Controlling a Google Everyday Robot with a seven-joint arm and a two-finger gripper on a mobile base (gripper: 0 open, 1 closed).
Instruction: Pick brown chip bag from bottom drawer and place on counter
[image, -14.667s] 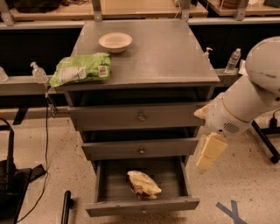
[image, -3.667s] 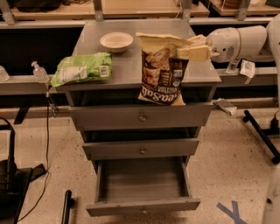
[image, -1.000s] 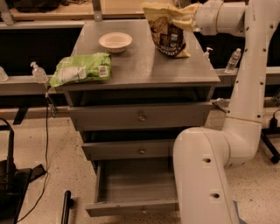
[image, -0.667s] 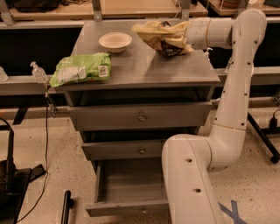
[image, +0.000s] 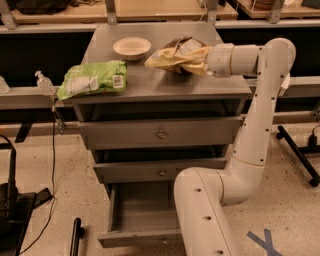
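Observation:
The brown chip bag (image: 176, 46) lies tilted low on the back right of the grey counter (image: 150, 85), its pale cream edge pointing left. My gripper (image: 196, 61) reaches in from the right over the counter and is opening at the bag's edge. The bottom drawer (image: 142, 212) stands pulled open below. Its floor is bare, and my arm's lower link hides its right part.
A bright green chip bag (image: 92, 78) lies at the counter's left front. A pale bowl (image: 132, 47) sits at the back, just left of the brown bag. Two shut drawer fronts with knobs (image: 161, 134) are above the open drawer. A small bottle (image: 44, 82) stands at left.
The bag was lifted out of the bottom drawer and carried up over the counter. In the last second it was lowered, already tilted, onto the counter, and my gripper is now opening.

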